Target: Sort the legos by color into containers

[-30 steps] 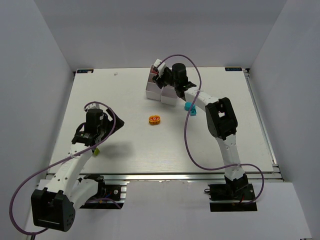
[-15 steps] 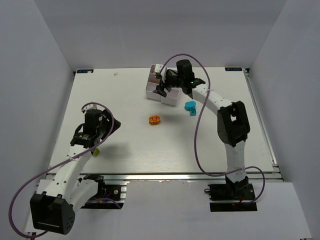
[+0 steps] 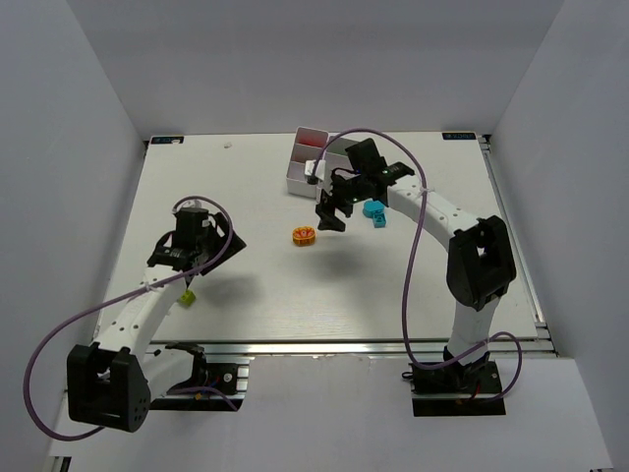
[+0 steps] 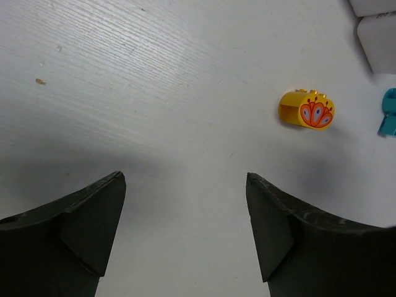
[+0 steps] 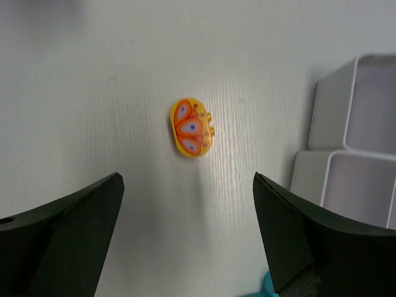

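A yellow lego with an orange print (image 3: pixel 305 235) lies mid-table; it also shows in the left wrist view (image 4: pixel 306 110) and the right wrist view (image 5: pixel 192 127). A cyan lego (image 3: pixel 374 210) lies to its right, near the white containers (image 3: pixel 307 169). A lime lego (image 3: pixel 187 296) lies near the left arm. My right gripper (image 3: pixel 329 211) is open and empty, above the table between the yellow lego and the containers (image 5: pixel 356 142). My left gripper (image 3: pixel 224 248) is open and empty, well left of the yellow lego. Something red shows in a far bin (image 3: pixel 313 145).
The table's edges (image 3: pixel 511 236) run along grey walls at left, right and back. The containers' corner (image 4: pixel 377 37) and the cyan lego (image 4: pixel 388 120) sit at the right edge of the left wrist view. Purple cables loop off both arms.
My right gripper has moved away from above the containers, toward the near edge, and now hangs beside the yellow lego. My left gripper has hardly moved.
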You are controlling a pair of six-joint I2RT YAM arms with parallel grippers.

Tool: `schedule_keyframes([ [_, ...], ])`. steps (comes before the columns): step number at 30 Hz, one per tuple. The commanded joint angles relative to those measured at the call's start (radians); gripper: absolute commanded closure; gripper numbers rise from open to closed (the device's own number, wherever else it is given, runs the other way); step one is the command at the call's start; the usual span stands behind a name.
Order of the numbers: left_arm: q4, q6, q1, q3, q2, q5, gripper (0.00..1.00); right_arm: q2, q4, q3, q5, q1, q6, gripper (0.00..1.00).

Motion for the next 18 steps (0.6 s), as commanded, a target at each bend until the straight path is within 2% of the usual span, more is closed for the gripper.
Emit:
schedule_keyframes([
  [1, -0.011, 0.034, 0.001, 0.044, -0.012, 0.046, 0.11, -0.007, -0.042, -0.004, 0.126, -0.006, 0.068, 0.11],
  [3, -0.004, 0.024, 0.002, 0.038, -0.022, 0.043, 0.1, -0.008, -0.039, -0.001, 0.122, -0.006, 0.065, 0.11],
  [5, -0.009, 0.006, 0.002, 0.027, -0.032, 0.032, 0.02, -0.008, -0.048, -0.002, 0.077, -0.006, 0.025, 0.11],
  [6, -0.014, -0.002, 0.001, 0.022, -0.036, 0.0, 0.02, -0.008, -0.073, -0.005, 0.051, -0.008, -0.005, 0.1],
  [8, -0.024, -0.028, 0.002, 0.009, -0.062, -0.029, 0.02, -0.007, -0.154, -0.011, -0.039, -0.009, -0.239, 0.12],
  [9, -0.03, -0.028, 0.002, 0.006, -0.062, -0.029, 0.02, -0.007, -0.154, -0.017, -0.059, -0.009, -0.24, 0.13],
  [14, -0.046, -0.052, 0.013, -0.017, -0.107, -0.066, 0.02, 0.004, -0.225, -0.033, -0.101, -0.011, -0.461, 0.15],
  [18, -0.017, -0.043, 0.016, -0.03, -0.111, -0.035, 0.02, 0.042, -0.251, 0.016, -0.089, -0.009, -0.454, 0.17],
])
